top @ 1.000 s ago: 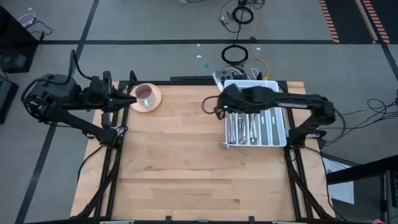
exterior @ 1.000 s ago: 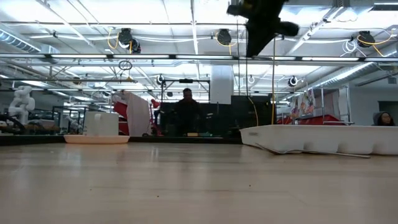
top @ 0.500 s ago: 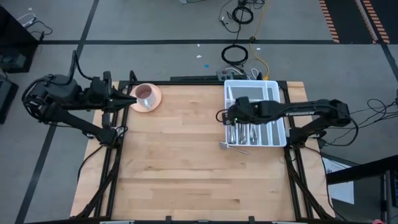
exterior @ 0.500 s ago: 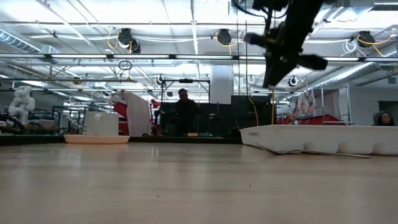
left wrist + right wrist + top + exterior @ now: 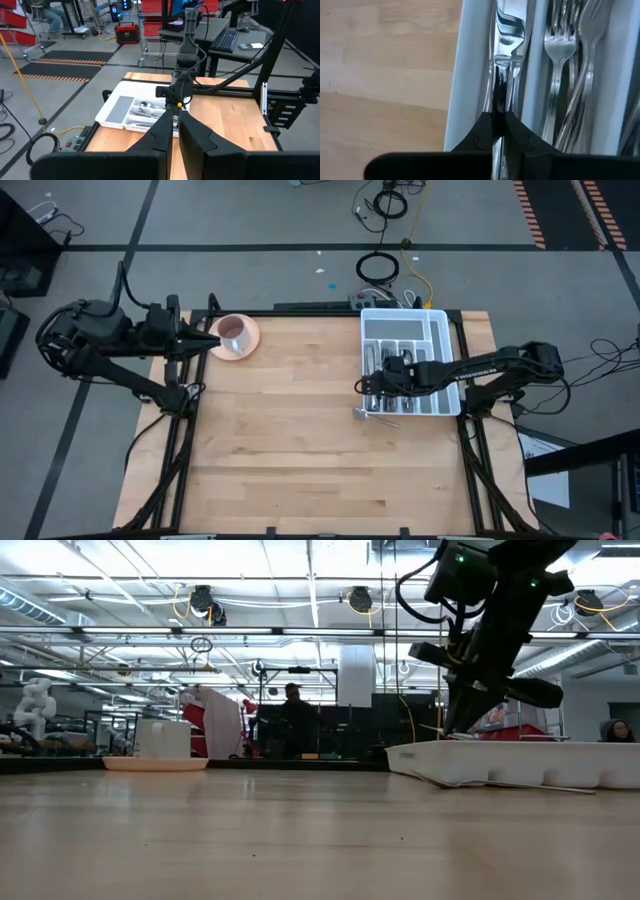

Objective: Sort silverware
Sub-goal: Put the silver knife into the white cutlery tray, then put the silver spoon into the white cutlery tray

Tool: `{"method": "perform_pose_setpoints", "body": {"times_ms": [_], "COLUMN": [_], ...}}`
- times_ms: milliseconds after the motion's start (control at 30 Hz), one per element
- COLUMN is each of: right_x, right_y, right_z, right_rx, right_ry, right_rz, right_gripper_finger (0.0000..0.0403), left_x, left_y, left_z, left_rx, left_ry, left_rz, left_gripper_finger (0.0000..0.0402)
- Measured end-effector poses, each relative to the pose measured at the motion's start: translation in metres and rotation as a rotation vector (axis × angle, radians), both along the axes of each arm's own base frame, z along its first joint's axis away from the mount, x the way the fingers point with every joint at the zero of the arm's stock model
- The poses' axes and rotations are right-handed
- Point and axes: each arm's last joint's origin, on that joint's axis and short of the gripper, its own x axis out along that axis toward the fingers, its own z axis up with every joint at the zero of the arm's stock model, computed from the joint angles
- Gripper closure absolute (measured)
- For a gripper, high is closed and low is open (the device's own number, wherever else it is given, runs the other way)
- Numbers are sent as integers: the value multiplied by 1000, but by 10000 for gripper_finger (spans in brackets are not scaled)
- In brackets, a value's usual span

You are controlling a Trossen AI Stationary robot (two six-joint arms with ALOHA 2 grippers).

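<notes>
The white divided tray (image 5: 440, 330) sits at the table's far right and holds the silverware in long compartments, with knives in the leftmost one and forks (image 5: 570, 55) beside them. My right gripper (image 5: 372, 383) is low over the tray's left side (image 5: 455, 730), shut on a table knife (image 5: 498, 95). One loose piece of silverware (image 5: 378, 417) lies flat on the wood at the tray's near left corner. My left gripper (image 5: 205, 340) waits, shut, at the far left, just beside the saucer of the pink cup (image 5: 234, 332). My right gripper (image 5: 498, 120) pinches a table knife between its two fingers (image 5: 482, 127), the metal showing edge-on right ahead of them (image 5: 498, 102). The fingers come slanting down from the right and lie along the knife. It runs on ahead into the leftmost compartment, over other knives (image 5: 509, 30).
The tray's raised rim (image 5: 500, 762) stands above the tabletop. The cup and saucer (image 5: 155, 764) occupy the far left corner. Bare wood (image 5: 300, 450) covers the middle and near half of the table. People and shop equipment show in the room behind.
My right gripper has come down from high above the tray to just over its left compartment and shifted a little toward the near edge, the arm stretching lower across the tray. The left arm has kept still.
</notes>
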Motion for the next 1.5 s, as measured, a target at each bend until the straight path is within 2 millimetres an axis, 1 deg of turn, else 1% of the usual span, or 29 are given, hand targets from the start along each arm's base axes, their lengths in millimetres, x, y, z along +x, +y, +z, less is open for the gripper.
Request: {"method": "perform_pose_setpoints", "body": {"times_ms": [167, 267, 433, 500, 567, 633, 800, 900, 967, 1033, 1133, 1300, 1367, 1500], "right_x": [0, 4, 14, 15, 14, 13, 11, 9, 6, 1, -11, -39, -53, -79], "right_y": [-4, -6, -6, -6, -6, -6, -6, -5, -6, -6, -6, -6, -6, -6], "right_z": [-2, -10, -22, -23, -23, -22, -11, -2, 6, 17, 37, 75, 89, 111], "right_rx": [-14, -5, 8, 10, 3, -6, -37, -40, -76, -114, -168, -260, -302, -384], "right_ry": [19, 45, 34, 40, 49, 59, 36, -2, -22, -50, -106, -233, -287, -371], "right_rz": [7, 1, 40, 41, 43, 63, 148, 163, 176, 187, 200, 200, 196, 194], "right_gripper_finger": [402, 402, 402, 394, 377, 352, 272, 233, 216, 206, 201, 200, 200, 200], "left_x": [0, 0, 0, 0, 0, 1, 8, 18, 29, 45, 74, 127, 149, 195], "left_y": [0, 0, 0, 0, 0, 0, -2, -4, -5, -7, -9, -3, -1, 7], "left_z": [0, 0, 0, 0, 0, 0, -2, -8, -14, -24, -45, -99, -124, -176], "left_rx": [1, 0, 0, -6, -19, -57, -174, -243, -273, -312, -375, -479, -530, -687], "left_ry": [0, 0, 0, -1, -2, -6, 0, 41, 69, 96, 152, 268, 324, 397], "left_rz": [0, 0, 0, 2, 6, 16, 53, 95, 142, 210, 330, 527, 539, 455], "left_gripper_finger": [365, 365, 365, 365, 365, 365, 365, 366, 367, 367, 367, 368, 368, 368]}}
